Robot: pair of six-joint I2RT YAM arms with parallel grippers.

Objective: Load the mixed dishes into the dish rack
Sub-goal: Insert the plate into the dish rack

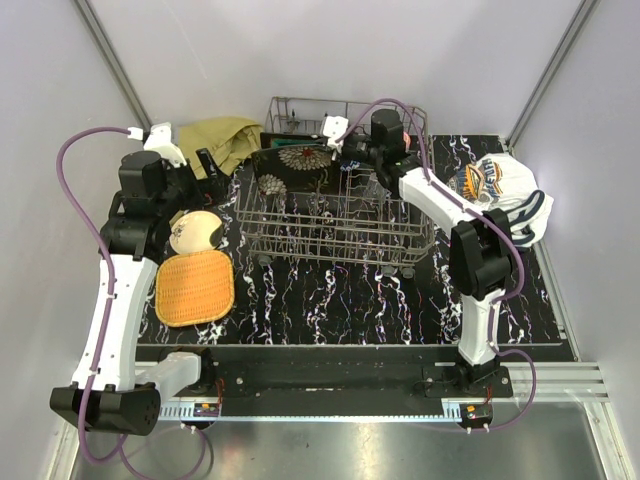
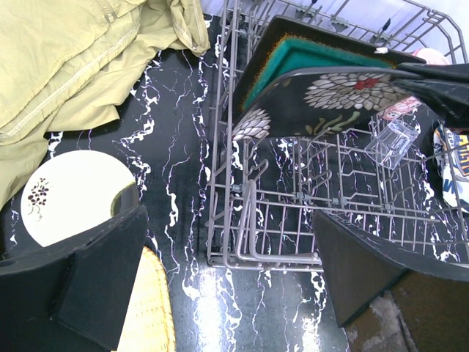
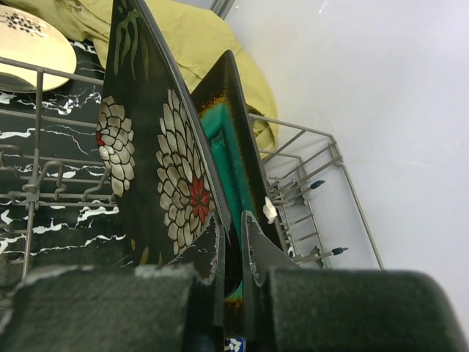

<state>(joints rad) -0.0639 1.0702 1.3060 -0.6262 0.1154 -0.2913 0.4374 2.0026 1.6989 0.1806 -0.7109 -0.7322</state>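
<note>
The grey wire dish rack stands mid-table. A dark floral plate stands on edge at its far left end, with the teal square plate right behind it. My right gripper is shut on the floral plate's upper rim, above the rack. A clear glass lies in the rack. My left gripper is open and empty, hovering just left of the rack. The cream round plate and the orange woven square plate lie on the table left of the rack.
An olive-yellow cloth is bunched at the back left by the rack. A white printed cloth lies at the right edge. The black marbled mat covers the table. White walls close in behind and at both sides.
</note>
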